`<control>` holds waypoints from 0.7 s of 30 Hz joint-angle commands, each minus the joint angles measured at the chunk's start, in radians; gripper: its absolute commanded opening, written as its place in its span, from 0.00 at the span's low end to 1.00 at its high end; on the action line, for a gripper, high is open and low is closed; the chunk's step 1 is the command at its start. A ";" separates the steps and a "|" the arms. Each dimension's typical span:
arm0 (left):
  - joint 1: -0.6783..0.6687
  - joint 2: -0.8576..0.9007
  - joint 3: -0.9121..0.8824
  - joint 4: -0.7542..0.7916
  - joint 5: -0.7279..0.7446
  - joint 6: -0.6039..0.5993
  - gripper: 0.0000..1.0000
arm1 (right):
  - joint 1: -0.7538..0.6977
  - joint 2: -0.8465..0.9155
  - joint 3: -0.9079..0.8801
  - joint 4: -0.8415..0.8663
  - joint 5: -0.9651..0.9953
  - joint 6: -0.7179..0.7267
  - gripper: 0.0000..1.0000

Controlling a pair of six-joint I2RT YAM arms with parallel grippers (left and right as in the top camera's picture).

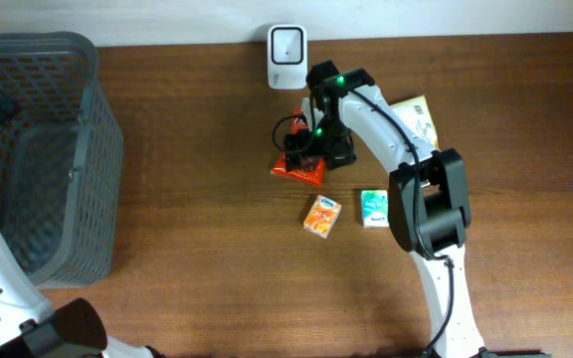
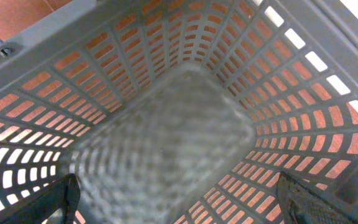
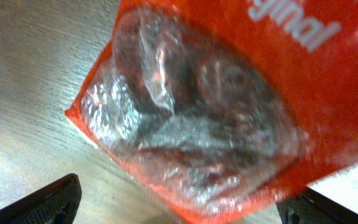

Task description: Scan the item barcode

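right end effector (image 3: 182, 205) over red packet (image 3: 216, 106)

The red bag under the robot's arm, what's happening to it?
The right claw hangs wide open right above the red snack bag, which lies on the table near a small white device. It isn't gripping it. The left claw is open too, over the gray basket.

The packet (image 3: 216, 118) is orange-red, the basket (image 2: 185, 37) grey lattice, table (image 1: 217, 259) brown wood-grain.
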 commanded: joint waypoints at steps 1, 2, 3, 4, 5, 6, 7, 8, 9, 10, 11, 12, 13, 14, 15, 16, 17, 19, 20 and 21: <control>0.003 0.001 0.004 0.000 -0.003 -0.010 0.99 | -0.068 0.002 0.123 -0.080 0.076 0.026 0.99; 0.003 0.001 0.004 0.000 -0.003 -0.010 0.99 | -0.095 0.002 0.167 -0.127 0.137 0.026 0.99; 0.003 0.001 0.004 0.000 -0.003 -0.010 0.99 | -0.120 0.002 0.202 -0.172 0.190 0.026 0.99; 0.003 0.001 0.004 0.000 -0.003 -0.010 0.99 | -0.150 0.000 0.244 -0.228 0.252 0.026 0.98; 0.003 0.001 0.004 0.000 -0.003 -0.010 0.99 | -0.183 -0.001 0.286 -0.274 0.321 0.026 0.99; 0.003 0.001 0.004 0.000 -0.003 -0.010 0.99 | -0.237 -0.001 0.329 -0.306 0.385 0.024 0.99; 0.003 0.001 0.004 0.000 -0.003 -0.010 0.99 | -0.294 -0.001 0.340 -0.306 0.391 0.016 0.99; 0.003 0.001 0.004 0.000 -0.003 -0.010 0.99 | -0.352 0.000 0.339 -0.310 0.386 0.013 0.99; 0.003 0.001 0.004 0.000 -0.003 -0.010 0.99 | -0.390 0.003 0.337 -0.310 0.356 -0.021 0.99; 0.003 0.001 0.004 0.000 -0.003 -0.010 0.99 | -0.431 0.003 0.336 -0.309 0.288 -0.092 0.99; 0.003 0.001 0.004 0.000 -0.003 -0.010 0.99 | -0.474 0.005 0.336 -0.310 0.188 -0.192 0.99; 0.003 0.001 0.004 0.000 -0.003 -0.010 0.99 | -0.520 0.005 0.325 -0.310 0.064 -0.290 0.99; 0.003 0.001 0.004 0.000 -0.003 -0.010 0.99 | -0.555 0.005 0.303 -0.306 0.002 -0.327 0.99; 0.003 0.001 0.004 0.000 -0.003 -0.010 0.99 | -0.574 0.005 0.272 -0.289 0.000 -0.327 0.99; 0.003 0.001 0.004 0.000 -0.003 -0.010 0.99 | -0.585 0.005 0.236 -0.264 0.000 -0.327 0.99; 0.003 0.001 0.004 0.000 -0.003 -0.010 0.99 | -0.588 0.005 0.204 -0.237 0.000 -0.327 0.99; 0.003 0.001 0.004 0.000 -0.003 -0.010 0.99 | -0.588 0.005 0.161 -0.202 0.000 -0.327 0.99; 0.003 0.001 0.004 0.000 -0.003 -0.010 0.99 | -0.577 0.005 0.064 -0.117 0.001 -0.327 0.99; 0.003 0.001 0.004 0.000 -0.003 -0.010 0.99 | -0.572 0.005 0.028 -0.081 0.001 -0.327 0.99; 0.003 0.001 0.004 0.000 -0.003 -0.010 0.99 | -0.568 0.005 -0.013 -0.039 0.001 -0.326 0.99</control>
